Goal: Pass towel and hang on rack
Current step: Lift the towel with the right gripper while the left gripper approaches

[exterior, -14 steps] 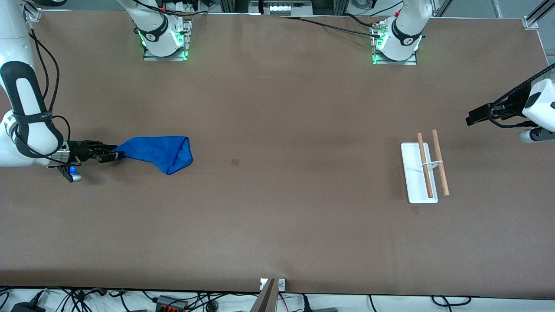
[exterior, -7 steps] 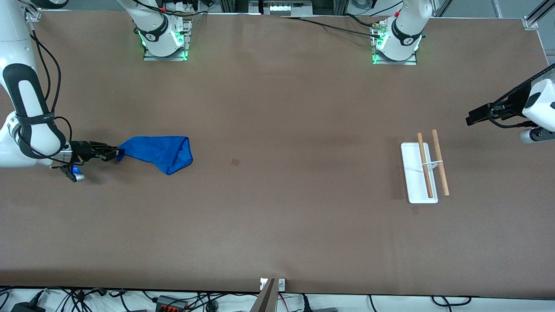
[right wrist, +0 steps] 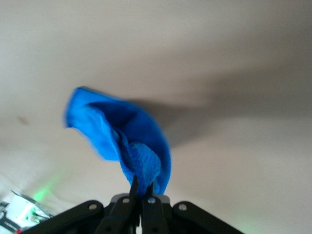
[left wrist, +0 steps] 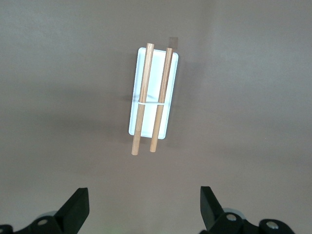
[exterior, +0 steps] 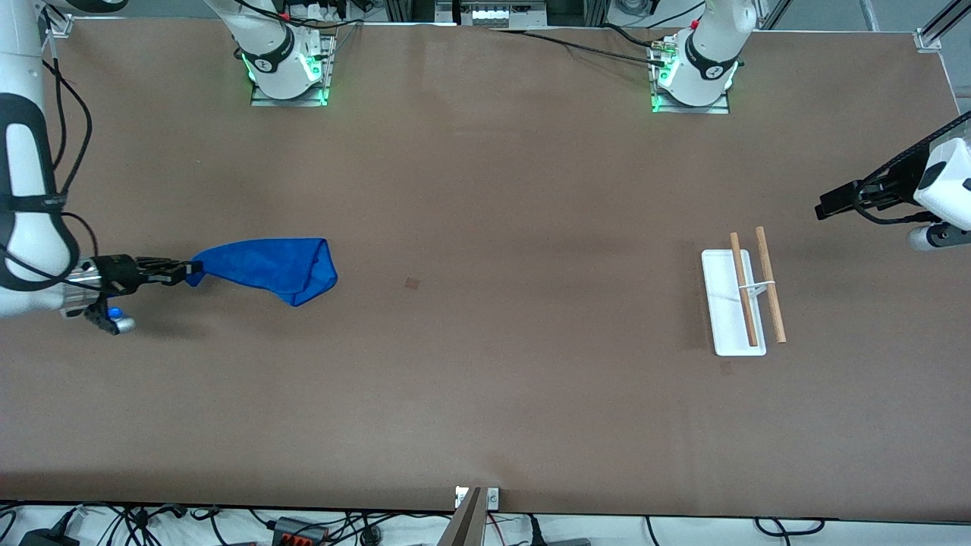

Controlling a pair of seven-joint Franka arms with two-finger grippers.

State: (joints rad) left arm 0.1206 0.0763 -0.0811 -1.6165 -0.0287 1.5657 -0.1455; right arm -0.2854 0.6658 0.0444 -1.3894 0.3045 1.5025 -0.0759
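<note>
Toward the right arm's end of the tabletop, in the front view, the right gripper (exterior: 184, 271) is pinching one corner of the towel (exterior: 269, 267), its jaws now fully closed on the cloth where a second ago they were only half shut. That corner is being drawn outward toward the table's edge at this end, and the gripper is sitting further that way than it was a moment ago, so the towel is stretching into a longer shape while its bulk is still lying on the tabletop (exterior: 485, 394). At the left arm's end, the rack (exterior: 732, 303) is standing well apart from the towel, and the left gripper (exterior: 827, 206) is waiting near the table's edge there, not having shifted.

From the left wrist view, the left gripper (left wrist: 144, 207) is hanging with its jaws wide and empty over bare table, with the rack (left wrist: 153, 97) upright in plain sight, both rods free.

From the right wrist view, the right gripper (right wrist: 140, 189) is clamping a bunched fold of the towel (right wrist: 119, 136), which is trailing away from the fingertips.

Judging by this, the grasp is looking secure, so lifting and carrying toward the left arm for the handover comes next
</note>
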